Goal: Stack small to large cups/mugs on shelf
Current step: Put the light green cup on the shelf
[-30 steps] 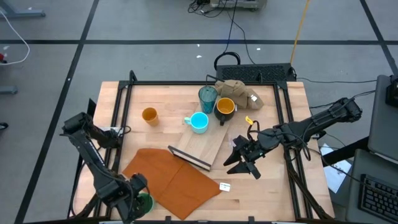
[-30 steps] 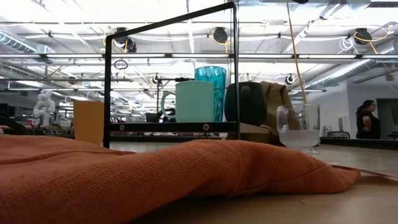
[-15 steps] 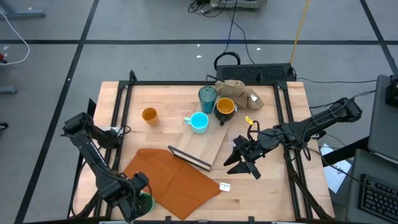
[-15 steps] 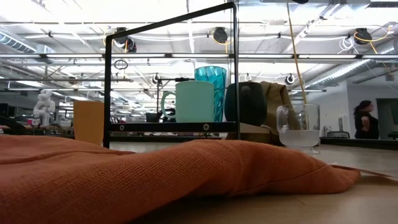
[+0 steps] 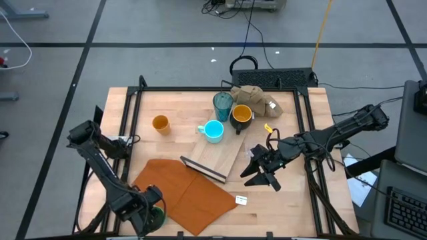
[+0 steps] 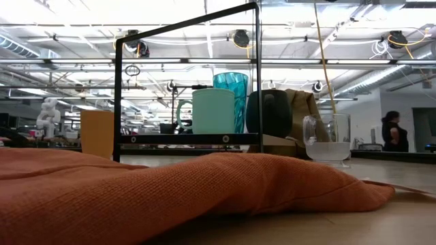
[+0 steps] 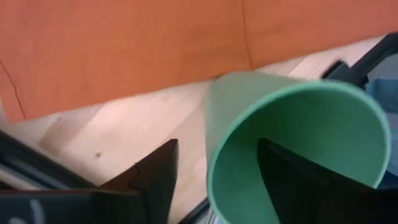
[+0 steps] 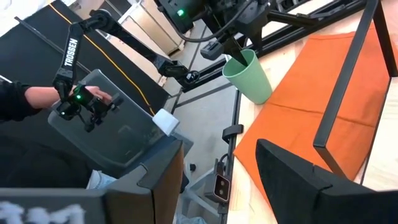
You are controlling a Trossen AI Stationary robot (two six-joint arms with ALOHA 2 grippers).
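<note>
At the left gripper point(image 5: 148, 212), by the table's near left corner: closing on the green cup point(image 5: 157, 217), one finger point(image 7: 298, 180) down inside the mouth and the other outside the wall. Not yet held, it stands there, just beside the near edge of the orange-brown sheet point(image 5: 183, 190) (seen from the right wrist as standing at the table's edge, mouth up and base slanting away). At the right gripper point(image 5: 261, 179), over bare wood to the right of the shelf point(image 5: 217, 157): parted about halfway, with nothing between the fingers. On to the shelf: lying aslant mid-table, its dark strip at the near end, touching the sheet's far edge. At its far end, closely grouped: the light blue mug point(image 5: 213, 131), the teal tumbler point(image 5: 223, 104) behind it, the dark yellow-lined mug point(image 5: 241, 115) to the right. Hard to tell from above which of these stand fully on the board. Off to the left, well apart and alone: the orange cup point(image 5: 160, 123). Right of the shelf in the low view: the clear glass point(image 6: 327, 139), upright. Behind the mugs at the far edge: the tan cloth lump point(image 5: 257, 99).
</note>
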